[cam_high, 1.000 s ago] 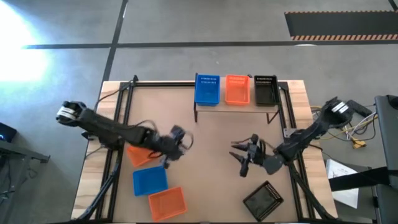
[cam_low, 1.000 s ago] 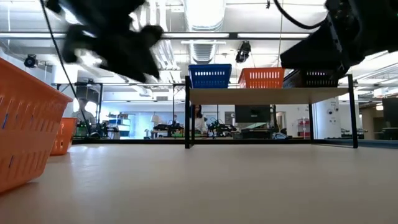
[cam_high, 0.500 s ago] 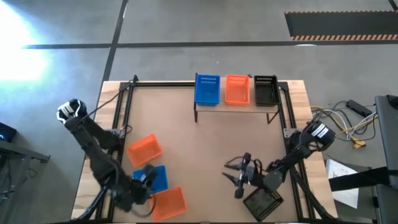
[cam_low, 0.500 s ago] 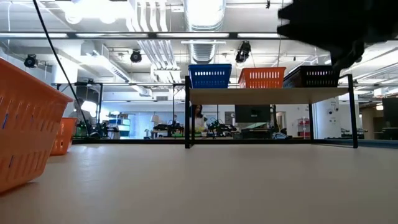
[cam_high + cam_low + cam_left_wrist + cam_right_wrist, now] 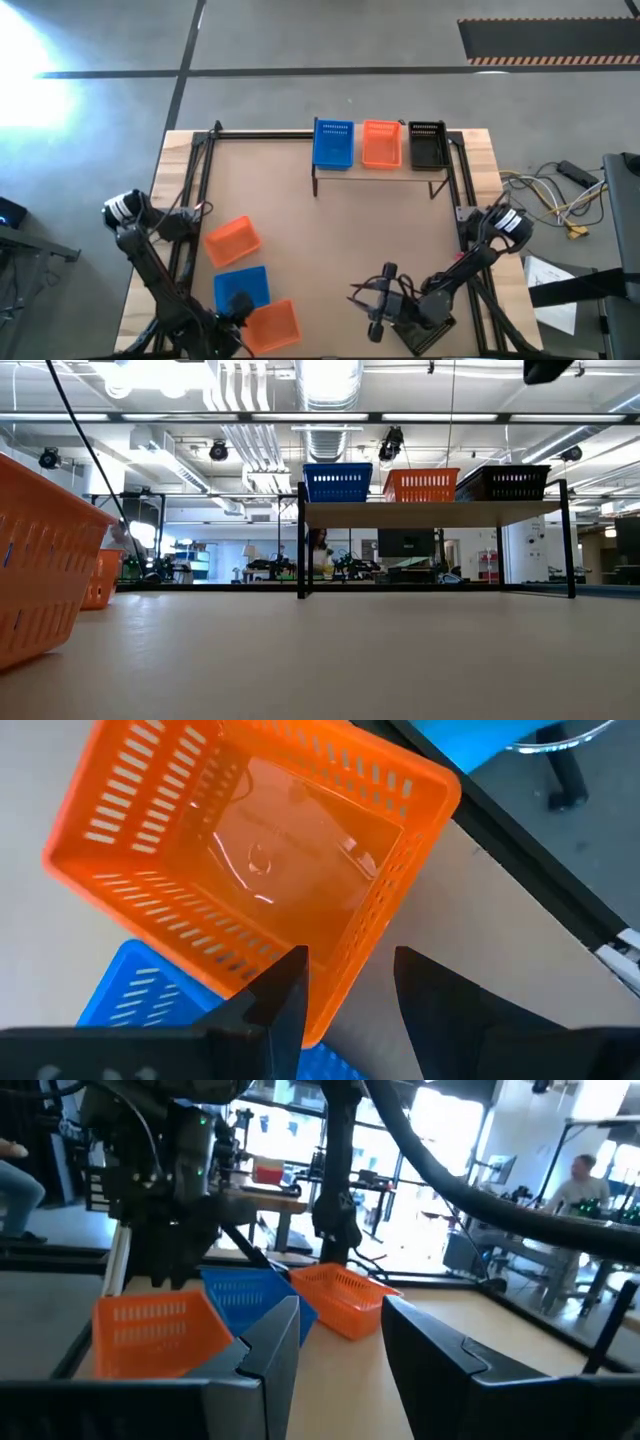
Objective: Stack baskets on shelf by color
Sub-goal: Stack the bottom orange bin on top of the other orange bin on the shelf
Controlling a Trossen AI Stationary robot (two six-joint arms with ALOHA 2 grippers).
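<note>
the left gripper (image 5: 345, 982), fingers parted and holding nothing, hangs at the near left table edge with the orange basket (image 5: 250, 870) just ahead, one fingertip at its rim. the right gripper (image 5: 372, 305), also open and empty, hovers beside the black basket (image 5: 428, 325). the shelf (image 5: 375, 167) carries three stacks, one per colour; four baskets lie loose.

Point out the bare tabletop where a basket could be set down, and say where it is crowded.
Free: the wide middle of the tabletop, between the shelf and the near grippers. Crowded: the near left corner, where two orange baskets and a blue basket cluster by the left gripper, and the near right, where the right gripper hovers beside a black basket.
</note>
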